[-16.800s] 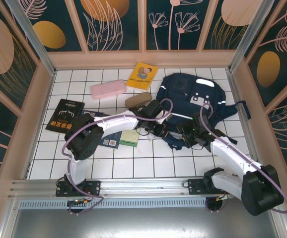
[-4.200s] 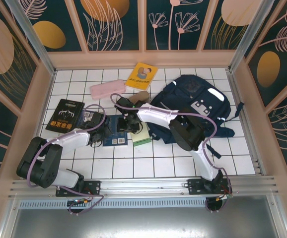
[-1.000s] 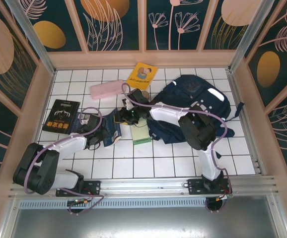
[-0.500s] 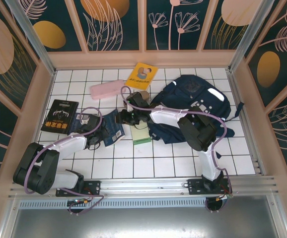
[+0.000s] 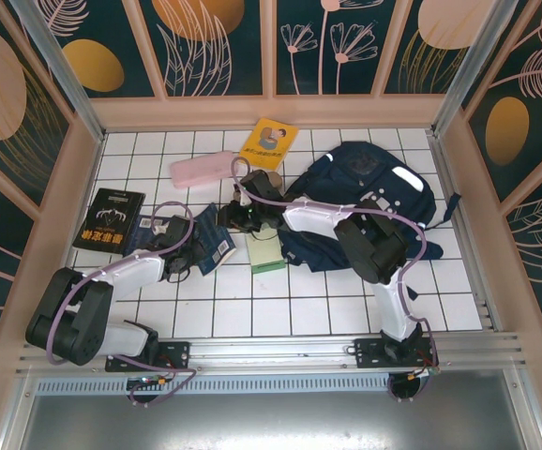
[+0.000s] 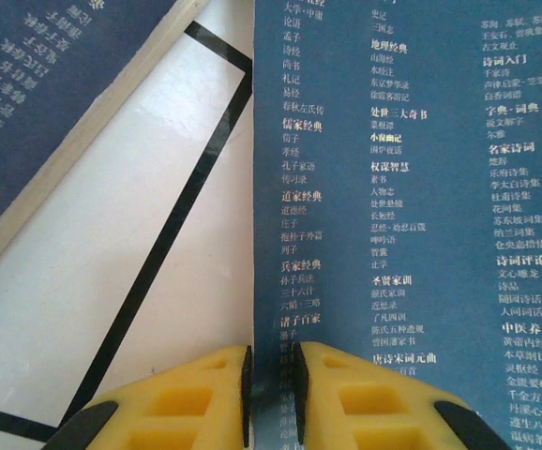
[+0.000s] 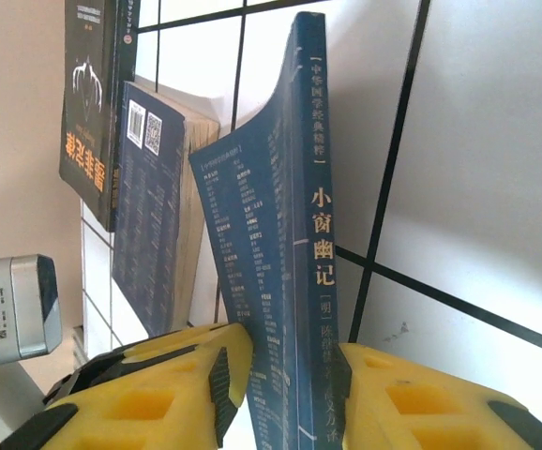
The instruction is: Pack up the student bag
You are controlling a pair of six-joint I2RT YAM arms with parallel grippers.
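White-tiled table inside floral-panelled walls. Far left, black book lying flat. Next, left gripper, narrowed to a pinch on the cover edge of blue book. Right gripper part open around the same book's spine. Farthest right, student bag, lying on the tiles near the back corner.

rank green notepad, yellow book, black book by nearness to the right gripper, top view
1. green notepad, just right of the right gripper, which is part open around the blue book's spine
2. yellow book, at the back
3. black book, far left
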